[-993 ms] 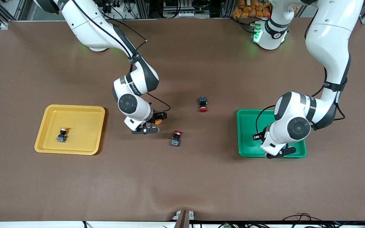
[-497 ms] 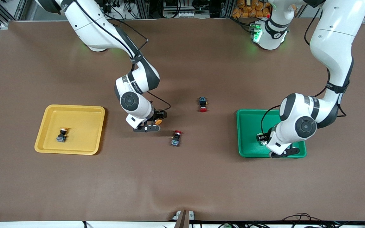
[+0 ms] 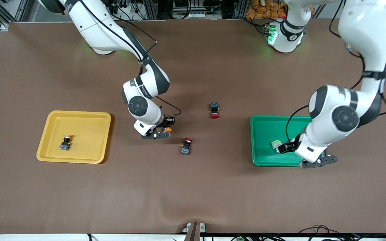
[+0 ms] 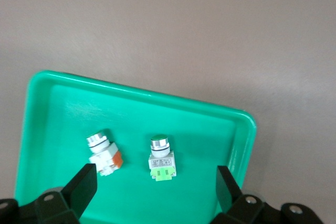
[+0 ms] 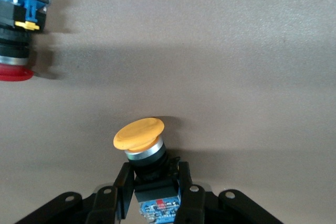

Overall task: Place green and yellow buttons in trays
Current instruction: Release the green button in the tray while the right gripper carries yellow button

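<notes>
Nearest the front camera, the left pincer (image 3: 317, 163) hangs over the near rim of the green tray (image 3: 261, 124) at the left arm's end of the brown surface (image 3: 193, 187); its fingers (image 4: 81, 186) stand wide apart — released, grasping nothing.

In the green tray lie two pale-bodied green buttons, near each other but apart; one (image 4: 160, 158) has a green cap and green base, the other (image 4: 103, 153) a silver collar and an orange patch on its body. In the front view only one pale switch (image 3: 275, 144) shows beside the wrist; the second is hidden by the arm.

Toward the middle of the surface, a red-capped switch (image 3: 186, 146) lies on its side, outside both trays; in the right wrist view (image 5: 16, 24) it lies just off from the held part.

In the yellow tray (image 3: 54, 155), at the right arm's end, one yellow button (image 3: 66, 142) lies in the tray's middle.

Slightly farther, the right pincer (image 3: 163, 129) is low over the bare surface between the yellow tray and the red-capped switch; it is clenched on the dark body of a second yellow button (image 5: 144, 153), orange-yellow cap protruding past the fingertips.

Farthest of the parts, another red-capped switch (image 3: 214, 110) lies alone on the surface, cap toward the camera.
</notes>
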Robot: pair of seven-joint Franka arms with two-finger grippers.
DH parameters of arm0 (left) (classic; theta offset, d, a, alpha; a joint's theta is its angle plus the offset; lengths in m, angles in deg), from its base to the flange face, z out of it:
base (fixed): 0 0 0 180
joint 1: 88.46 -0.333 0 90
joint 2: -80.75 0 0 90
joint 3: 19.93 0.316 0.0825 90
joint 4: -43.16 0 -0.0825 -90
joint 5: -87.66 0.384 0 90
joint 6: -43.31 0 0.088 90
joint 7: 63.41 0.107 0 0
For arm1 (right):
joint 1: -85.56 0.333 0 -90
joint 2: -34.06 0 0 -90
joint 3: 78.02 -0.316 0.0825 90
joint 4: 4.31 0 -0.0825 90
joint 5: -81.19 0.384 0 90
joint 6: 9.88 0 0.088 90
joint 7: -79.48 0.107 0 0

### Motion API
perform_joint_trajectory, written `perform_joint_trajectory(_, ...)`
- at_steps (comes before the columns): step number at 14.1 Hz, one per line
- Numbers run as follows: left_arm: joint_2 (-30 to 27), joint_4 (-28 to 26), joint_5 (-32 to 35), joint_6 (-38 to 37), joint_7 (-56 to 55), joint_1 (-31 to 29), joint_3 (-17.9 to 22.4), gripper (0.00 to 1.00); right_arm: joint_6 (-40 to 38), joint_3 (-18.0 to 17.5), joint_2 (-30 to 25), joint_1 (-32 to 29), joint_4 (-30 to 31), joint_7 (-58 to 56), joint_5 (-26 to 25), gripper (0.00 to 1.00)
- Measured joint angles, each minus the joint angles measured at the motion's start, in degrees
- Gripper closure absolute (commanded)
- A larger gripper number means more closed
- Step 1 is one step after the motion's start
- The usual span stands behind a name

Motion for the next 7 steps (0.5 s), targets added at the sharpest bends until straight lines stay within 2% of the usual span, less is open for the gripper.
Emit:
perform_joint_trajectory(4,-5.5,2.0,0.0,-6.1,0.0,0.0,-0.2,0.00,-1.8,0.9,-0.7,-0.6,-0.3,0.2,0.0,1.00)
perform_joint_trajectory(7,-8.7,4.1,0.0,-11.3,0.0,0.0,-0.4,0.00,-10.8,1.8,-3.3,-4.1,-2.6,0.2,0.0,1.00)
